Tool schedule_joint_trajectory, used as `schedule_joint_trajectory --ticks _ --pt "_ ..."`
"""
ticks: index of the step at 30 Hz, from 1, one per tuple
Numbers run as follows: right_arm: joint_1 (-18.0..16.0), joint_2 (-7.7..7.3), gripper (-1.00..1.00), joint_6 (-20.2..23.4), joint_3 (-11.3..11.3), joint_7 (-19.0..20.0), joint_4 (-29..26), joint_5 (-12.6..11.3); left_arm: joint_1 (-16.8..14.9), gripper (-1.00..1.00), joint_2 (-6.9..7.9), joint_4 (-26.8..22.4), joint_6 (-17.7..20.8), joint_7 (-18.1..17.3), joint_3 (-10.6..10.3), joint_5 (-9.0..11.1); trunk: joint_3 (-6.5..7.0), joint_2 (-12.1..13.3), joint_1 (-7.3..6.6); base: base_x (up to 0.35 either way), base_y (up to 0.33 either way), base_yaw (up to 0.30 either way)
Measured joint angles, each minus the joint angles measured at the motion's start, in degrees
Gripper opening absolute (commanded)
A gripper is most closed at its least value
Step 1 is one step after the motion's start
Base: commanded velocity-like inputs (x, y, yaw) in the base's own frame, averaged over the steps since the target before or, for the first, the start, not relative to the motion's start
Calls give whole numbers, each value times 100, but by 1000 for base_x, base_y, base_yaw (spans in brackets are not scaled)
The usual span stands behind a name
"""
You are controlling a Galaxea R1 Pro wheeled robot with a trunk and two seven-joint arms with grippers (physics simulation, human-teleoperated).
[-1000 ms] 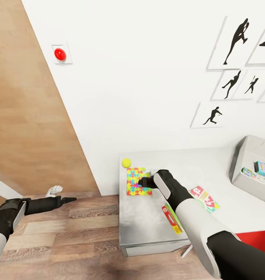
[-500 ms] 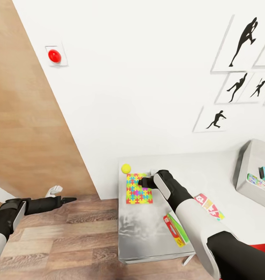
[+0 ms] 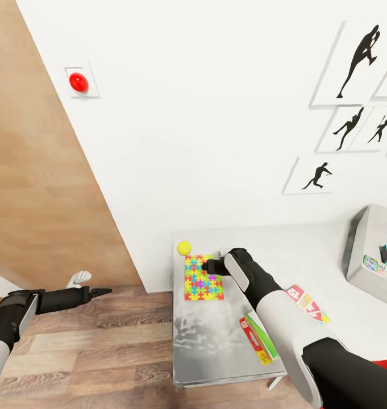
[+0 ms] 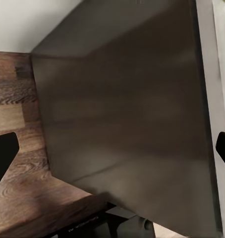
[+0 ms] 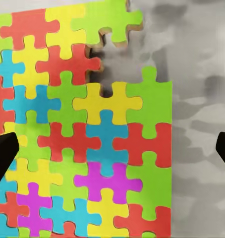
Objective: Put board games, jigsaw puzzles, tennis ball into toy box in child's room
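Under right pincer (image 3: 206, 266): glossy interlocking jigsaw puzzle (image 5: 83, 144).

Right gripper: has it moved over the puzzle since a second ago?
Yes. Judged against the jigsaw puzzle, the right gripper now sits closer to the puzzle's wall-side edge and the tennis ball. The camera shifted too.

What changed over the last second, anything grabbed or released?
Mostly the camera: the view shifted, so the toy box slid toward the right edge. Nothing grabbed or released. The right pincer still hovers open over the jigsaw puzzle; the tennis ball and both board games lie as before on the table. The left pincer stays out over the floor.
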Motion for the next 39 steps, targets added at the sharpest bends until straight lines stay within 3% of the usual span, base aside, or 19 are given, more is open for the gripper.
schedule_joint_trajectory --ticks 10,39 --pt "0 0 100 0 0 0 0 0 -1 100 -6 -2 -6 -1 -4 0 0 0 1 118 19 0" --pt "0 0 100 0 0 0 -7 0 0 100 -7 -3 -4 0 -4 0 0 0 1 5 16 0"
